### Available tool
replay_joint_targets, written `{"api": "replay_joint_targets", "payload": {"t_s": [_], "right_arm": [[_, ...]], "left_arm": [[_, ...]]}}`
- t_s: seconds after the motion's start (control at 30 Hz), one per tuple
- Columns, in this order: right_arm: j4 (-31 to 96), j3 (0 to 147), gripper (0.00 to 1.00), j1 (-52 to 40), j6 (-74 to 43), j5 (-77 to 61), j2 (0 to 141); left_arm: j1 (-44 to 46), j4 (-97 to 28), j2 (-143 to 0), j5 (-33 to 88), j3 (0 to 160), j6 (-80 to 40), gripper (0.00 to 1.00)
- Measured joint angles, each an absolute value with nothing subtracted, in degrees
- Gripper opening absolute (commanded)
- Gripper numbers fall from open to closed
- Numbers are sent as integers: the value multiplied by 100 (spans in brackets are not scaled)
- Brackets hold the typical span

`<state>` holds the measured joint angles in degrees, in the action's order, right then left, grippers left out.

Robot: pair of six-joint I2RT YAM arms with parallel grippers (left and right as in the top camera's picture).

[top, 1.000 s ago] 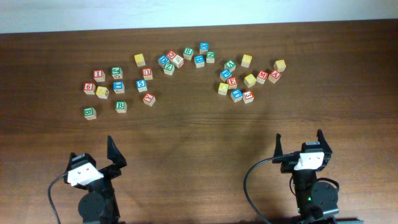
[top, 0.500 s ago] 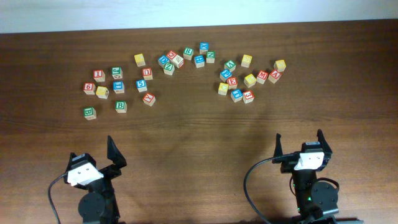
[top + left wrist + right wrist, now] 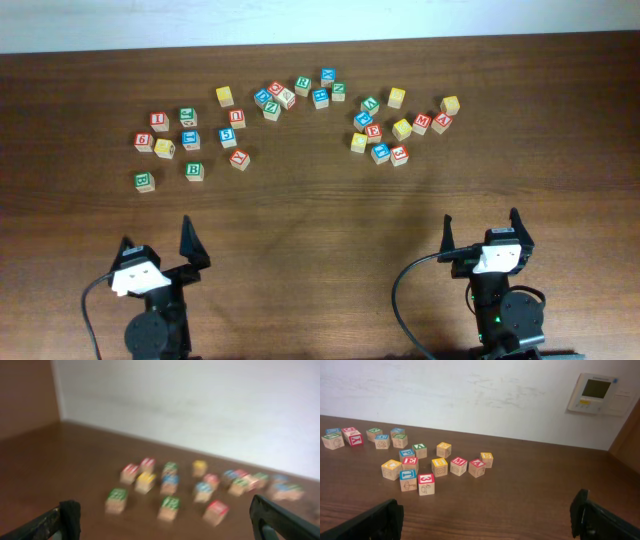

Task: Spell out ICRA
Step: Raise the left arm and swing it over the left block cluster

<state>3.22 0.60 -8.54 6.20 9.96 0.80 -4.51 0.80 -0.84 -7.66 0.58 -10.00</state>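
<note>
Many small wooden letter blocks lie scattered across the far half of the table. A left group [image 3: 190, 140] includes a red I block [image 3: 159, 121] and a red block [image 3: 237, 118]. A right group [image 3: 385, 125] includes a red M block [image 3: 421, 123] and shows in the right wrist view [image 3: 420, 467]. The left group is blurred in the left wrist view [image 3: 170, 487]. My left gripper [image 3: 157, 244] is open and empty near the front edge. My right gripper [image 3: 482, 228] is open and empty at the front right.
A middle cluster of blocks [image 3: 295, 92] sits near the table's far edge by a white wall. A wall panel [image 3: 597, 392] hangs at the right. Bare wood [image 3: 320, 220] lies between the grippers and the blocks.
My left gripper has turned and shifted slightly to the right; its wrist view is motion-blurred. The right arm and the blocks have not moved.
</note>
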Motion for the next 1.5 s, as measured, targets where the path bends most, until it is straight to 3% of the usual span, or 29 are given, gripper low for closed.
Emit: {"api": "replay_joint_targets", "payload": {"t_s": [0.27, 0.47, 0.77, 1.0, 1.23, 1.5], "right_arm": [[322, 60, 98, -854, 620, 993, 80], [322, 60, 98, -854, 620, 996, 80], [325, 60, 98, -854, 617, 993, 80], [322, 60, 98, -854, 624, 991, 80], [322, 60, 98, -854, 624, 993, 80], [322, 60, 98, -854, 622, 993, 80]], "left_arm": [[-451, 1046, -84, -148, 58, -998, 99], [-451, 1004, -84, 156, 259, -985, 99], [-451, -1944, -163, 495, 2825, -974, 99], [-451, -3385, -989, 823, 5328, -327, 99], [-451, -3516, -2051, 1044, 6816, -102, 99], [-451, -3312, -2274, 1081, 6945, -82, 99]]}}
